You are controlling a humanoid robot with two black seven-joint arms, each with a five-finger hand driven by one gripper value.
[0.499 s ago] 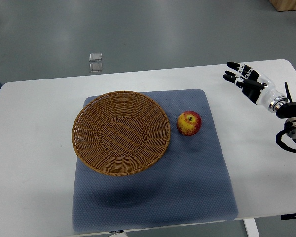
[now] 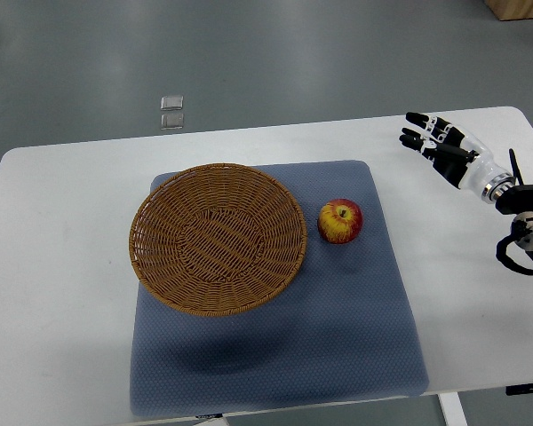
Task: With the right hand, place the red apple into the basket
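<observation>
The red apple [image 2: 339, 221] is seen on the blue mat [image 2: 338, 319], just beside the wicker basket [image 2: 217, 238]. The right hand [image 2: 435, 143] is held empty, fingers extended, over the white tabletop [image 2: 62, 293].

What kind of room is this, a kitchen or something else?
Probably a lab or test room, not a kitchen: a plain white table on a bare grey floor, with just a basket and an apple laid out on a mat.
</observation>
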